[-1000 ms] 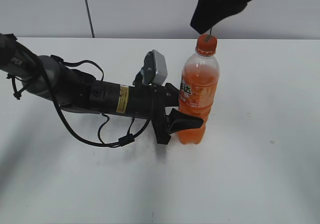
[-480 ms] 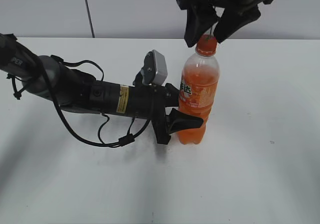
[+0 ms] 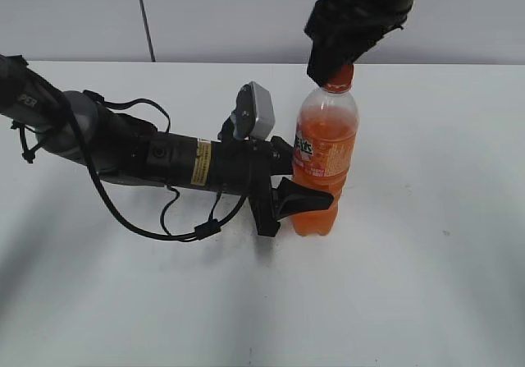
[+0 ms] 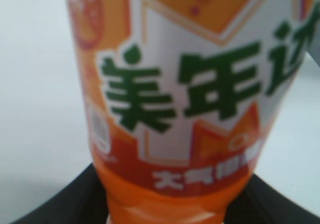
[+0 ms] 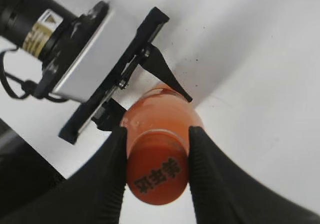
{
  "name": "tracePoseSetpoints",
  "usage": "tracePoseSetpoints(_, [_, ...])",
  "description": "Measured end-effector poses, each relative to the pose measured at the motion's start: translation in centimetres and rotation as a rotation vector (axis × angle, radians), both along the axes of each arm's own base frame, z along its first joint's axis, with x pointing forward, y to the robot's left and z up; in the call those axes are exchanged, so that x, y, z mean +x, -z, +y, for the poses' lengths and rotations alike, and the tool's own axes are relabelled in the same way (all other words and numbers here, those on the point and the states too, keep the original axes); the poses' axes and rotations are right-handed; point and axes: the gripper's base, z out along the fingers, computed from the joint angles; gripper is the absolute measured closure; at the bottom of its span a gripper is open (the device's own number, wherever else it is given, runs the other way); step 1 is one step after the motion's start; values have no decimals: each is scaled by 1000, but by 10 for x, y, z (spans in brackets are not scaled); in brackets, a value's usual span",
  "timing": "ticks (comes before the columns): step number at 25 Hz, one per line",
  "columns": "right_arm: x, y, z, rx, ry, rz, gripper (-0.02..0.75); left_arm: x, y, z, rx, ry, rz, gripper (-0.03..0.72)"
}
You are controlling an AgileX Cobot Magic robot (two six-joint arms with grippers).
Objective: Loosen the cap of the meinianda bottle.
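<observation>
**Gripper on body, gripper on cap: bottle braced for the twist**

Left gripper (image 3: 294, 188), reaching in low from the left, clamped around the lower body of the meinianda bottle (image 3: 324, 162), one finger in front and one behind. Bottle upright near the middle of the white surface (image 3: 426, 285), long axis vertical, neck pointing straight up, label (image 4: 200, 83) facing the left wrist camera. Nearly full of orange liquid, so probably fairly heavy and bottom-steady; thin clear plastic walls likely to give under a hard squeeze, and smooth enough to spin in a loose hold. Best braced on the ribbed lower part, as now.

Right gripper (image 5: 156, 156) above, coming down at a slant from the upper right over the neck, fingers (image 5: 111, 166) pressed against either side of the cap (image 5: 157, 176). Cap small, stiff, ribbed at the edge, good for friction; hold belongs on that rim, twisting about the vertical axis. No visible gap at the neck ring, so loosening probably not yet done.
</observation>
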Motion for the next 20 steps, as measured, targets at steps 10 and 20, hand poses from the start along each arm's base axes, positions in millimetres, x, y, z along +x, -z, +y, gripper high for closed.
tracePoseSetpoints(10, [-2,0,0,-183,-813,-230,463,0,0,0,2,-1,-3,305])
tracePoseSetpoints(20, [-12,-19,-2,-29,-367,-133,116,0,0,0,0,-2,-1,305])
